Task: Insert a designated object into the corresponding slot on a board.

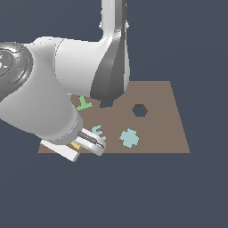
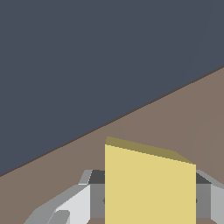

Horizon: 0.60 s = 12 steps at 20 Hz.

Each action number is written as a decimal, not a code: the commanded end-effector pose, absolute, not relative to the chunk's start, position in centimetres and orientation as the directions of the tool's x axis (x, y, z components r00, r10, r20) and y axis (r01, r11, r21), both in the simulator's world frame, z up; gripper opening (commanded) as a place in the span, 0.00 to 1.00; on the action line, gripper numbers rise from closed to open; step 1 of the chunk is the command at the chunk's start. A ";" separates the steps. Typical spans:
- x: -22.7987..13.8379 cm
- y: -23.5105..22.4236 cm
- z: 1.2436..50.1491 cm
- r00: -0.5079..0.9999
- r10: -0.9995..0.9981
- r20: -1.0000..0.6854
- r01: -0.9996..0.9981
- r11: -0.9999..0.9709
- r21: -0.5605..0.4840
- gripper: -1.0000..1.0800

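Observation:
The yellow diamond block (image 2: 148,188) sits between my gripper's fingers (image 2: 95,199) in the wrist view, with both pads against its sides. In the exterior view only a sliver of the block (image 1: 75,145) shows under my gripper (image 1: 85,145), which is low over the near left corner of the brown board (image 1: 164,124). The dark diamond slot (image 1: 107,104) lies farther back on the board, partly hidden behind my arm. I cannot tell whether the block rests on the board or is lifted off it.
A dark hexagonal hole (image 1: 140,110), a teal cog piece (image 1: 129,138), a pale teal E (image 1: 98,131) and a green piece (image 1: 83,104) are on the board. The arm's bulk hides the board's left part. The board's edge (image 2: 109,124) runs close past the gripper.

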<state>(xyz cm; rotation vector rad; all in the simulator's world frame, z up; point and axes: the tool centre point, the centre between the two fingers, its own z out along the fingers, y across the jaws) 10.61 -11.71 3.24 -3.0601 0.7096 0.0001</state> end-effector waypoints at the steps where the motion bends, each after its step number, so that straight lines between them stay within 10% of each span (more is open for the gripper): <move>1: 10.6 -10.6 3.3 0.941 -0.339 0.001 -0.339 -0.941 0.000 0.00; 12: 8.9 -5.6 3.5 0.986 0.169 0.001 0.169 -0.986 0.000 0.00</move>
